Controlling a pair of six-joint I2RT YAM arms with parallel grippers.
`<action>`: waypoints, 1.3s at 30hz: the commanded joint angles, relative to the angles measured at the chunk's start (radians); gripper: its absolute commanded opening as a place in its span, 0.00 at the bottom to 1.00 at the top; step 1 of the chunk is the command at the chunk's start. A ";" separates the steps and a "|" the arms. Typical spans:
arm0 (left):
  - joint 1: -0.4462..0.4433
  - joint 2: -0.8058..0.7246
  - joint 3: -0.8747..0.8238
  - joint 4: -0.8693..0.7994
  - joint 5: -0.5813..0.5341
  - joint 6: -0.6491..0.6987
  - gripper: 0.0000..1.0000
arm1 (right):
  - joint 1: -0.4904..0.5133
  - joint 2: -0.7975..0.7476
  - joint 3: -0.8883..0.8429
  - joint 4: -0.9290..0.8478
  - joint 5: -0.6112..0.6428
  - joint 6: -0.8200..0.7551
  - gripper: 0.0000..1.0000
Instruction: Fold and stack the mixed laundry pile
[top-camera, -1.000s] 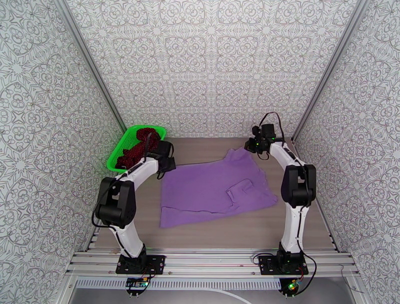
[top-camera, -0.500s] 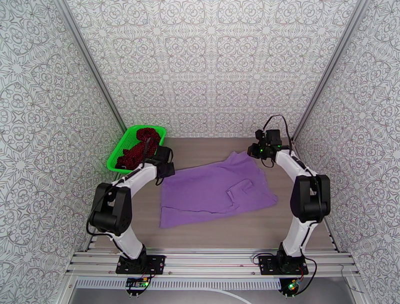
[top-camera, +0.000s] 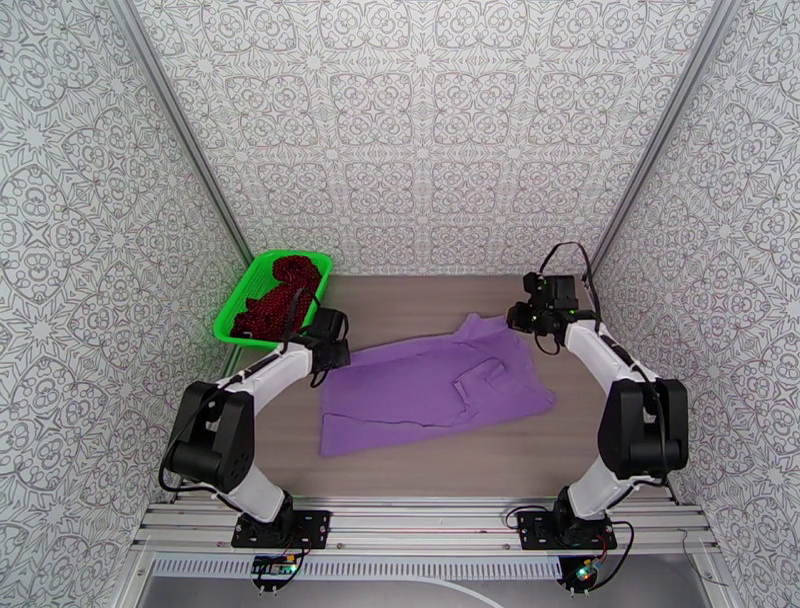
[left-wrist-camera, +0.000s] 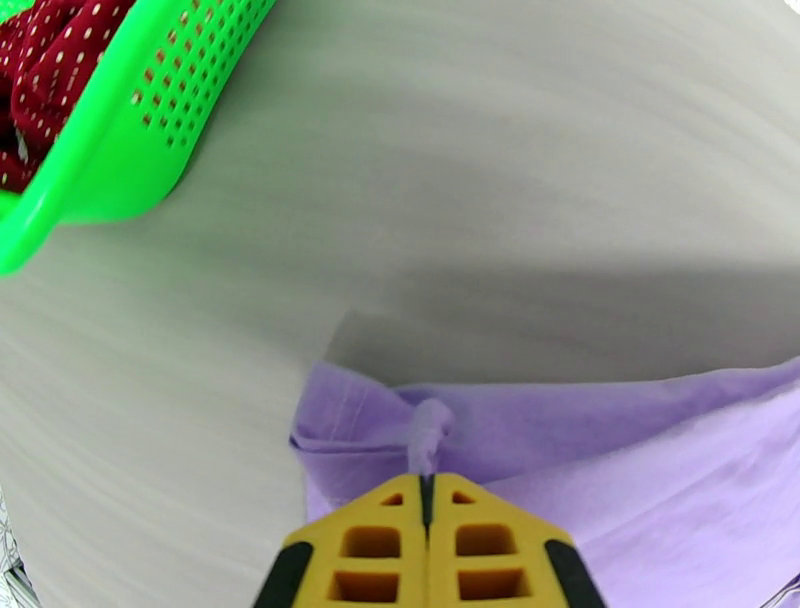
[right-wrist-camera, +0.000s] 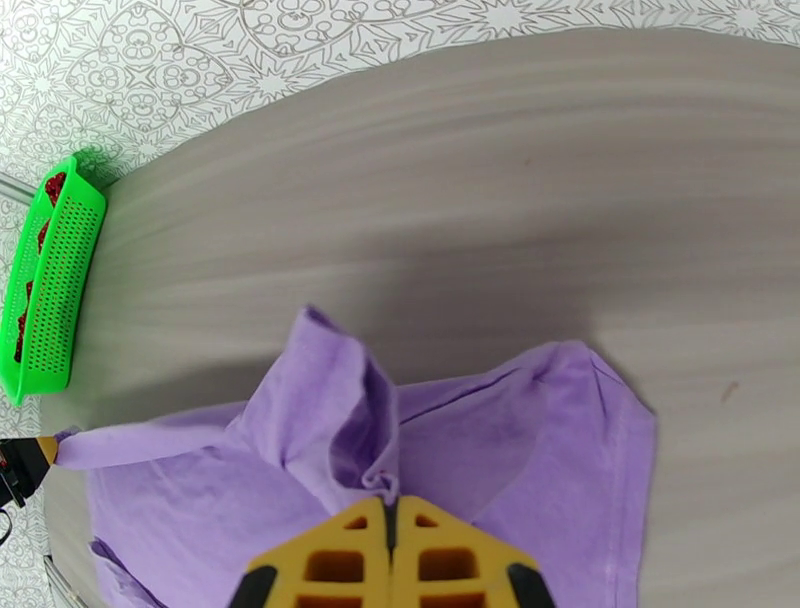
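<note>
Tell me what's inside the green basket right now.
The dark red speckled garment lies bunched inside the green basket. Whatever is beneath it on the basket floor is covered.

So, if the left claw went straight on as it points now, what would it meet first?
Past the T-shirt it pinches, probably the bare table; the green basket lies off to the left.

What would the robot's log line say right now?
left hand: shut on purple shirt | right hand: shut on purple shirt | red clothes: in green basket | folding: not done yet
</note>
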 joint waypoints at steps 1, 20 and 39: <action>-0.005 -0.035 -0.030 0.020 -0.028 -0.022 0.00 | -0.010 -0.050 -0.046 0.010 0.039 -0.021 0.00; -0.057 -0.074 -0.126 0.029 -0.046 -0.067 0.17 | -0.020 -0.127 -0.210 -0.019 0.206 -0.029 0.00; -0.105 -0.137 -0.079 -0.127 -0.089 -0.149 0.49 | -0.020 -0.123 -0.253 -0.116 0.200 -0.023 0.21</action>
